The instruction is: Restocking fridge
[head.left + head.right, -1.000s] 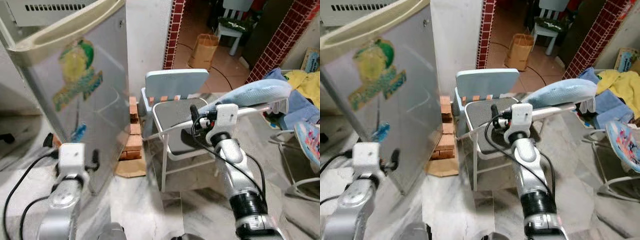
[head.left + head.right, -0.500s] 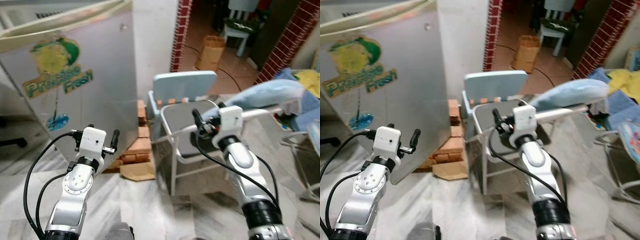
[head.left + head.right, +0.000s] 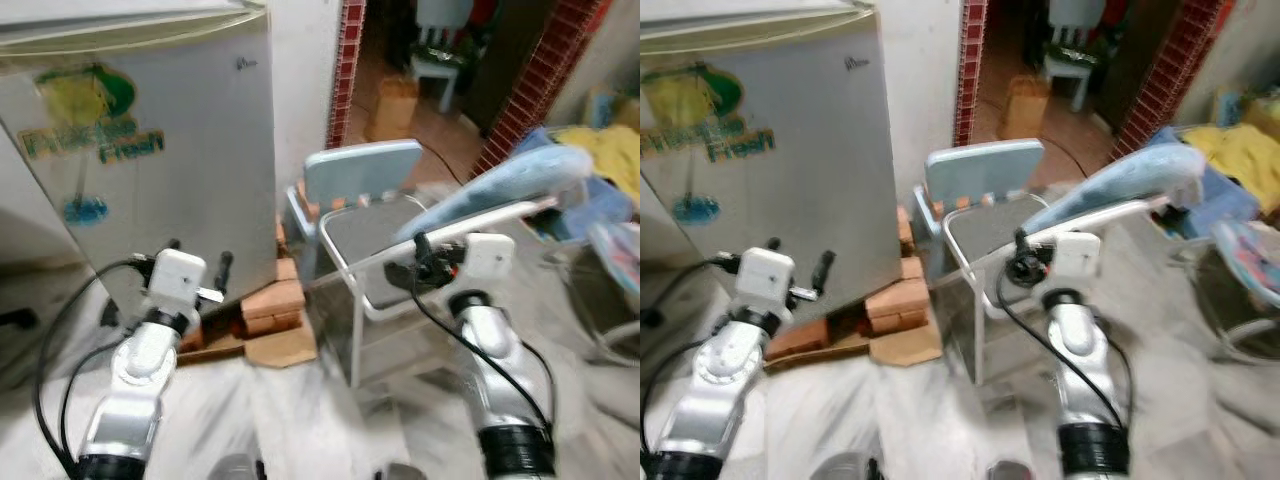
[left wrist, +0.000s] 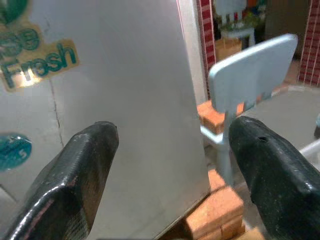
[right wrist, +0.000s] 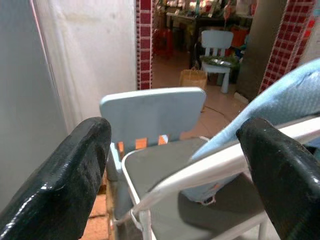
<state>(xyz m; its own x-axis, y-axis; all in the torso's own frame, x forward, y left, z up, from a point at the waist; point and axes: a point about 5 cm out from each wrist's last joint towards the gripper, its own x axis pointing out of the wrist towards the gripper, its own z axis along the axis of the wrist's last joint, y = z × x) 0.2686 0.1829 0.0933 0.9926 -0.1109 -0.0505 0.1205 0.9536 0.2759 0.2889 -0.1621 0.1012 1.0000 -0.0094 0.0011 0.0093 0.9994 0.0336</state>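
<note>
A silver fridge [image 3: 150,150] with a green and yellow "Precise Fresh" sticker stands at the left, its door closed and facing me. It rests on stacked bricks [image 3: 272,305]. My left gripper [image 3: 198,255] is raised before the door's lower right corner, open, with nothing between its fingers [image 4: 80,175]. My right gripper [image 3: 422,262] is held out over a white folding chair [image 3: 385,255], also open and empty. Its fingers [image 5: 70,170] frame the chair's grey seat in the right wrist view.
A light-blue plastic chair [image 3: 360,170] stands between the fridge and the folding chair. A blue cloth [image 3: 500,185] is draped over the folding chair's back. Flat cardboard [image 3: 280,350] lies by the bricks. A brick pillar [image 3: 345,60] and a doorway with a paper bag [image 3: 397,105] lie beyond. Piled clothes [image 3: 610,160] are at right.
The whole view has swung, so the fridge door now faces me squarely. My left arm has come up from low down to the front of the door. Both grippers stay open.
</note>
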